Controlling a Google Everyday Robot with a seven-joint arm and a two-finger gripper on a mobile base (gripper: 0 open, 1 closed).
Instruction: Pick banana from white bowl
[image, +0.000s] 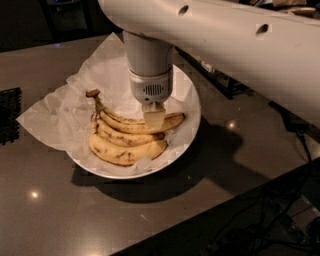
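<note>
The white bowl (193, 131) sits on a dark table, lined with crinkled white paper (55, 119). Three bananas lie in it, joined at a dark stem end on the left. The banana (122, 124) is the rear one: long, slim, brown-mottled. Two plumper yellow bananas (125, 152) lie in front of it. My gripper (154, 119) points straight down from the wrist and sits right at the banana's right half, covering part of it.
My large white arm (240, 45) spans the upper right above the bowl. A black mat (9, 115) lies at the table's left edge. The table's front edge runs diagonally at lower right, with cables (260, 227) on the floor beyond it.
</note>
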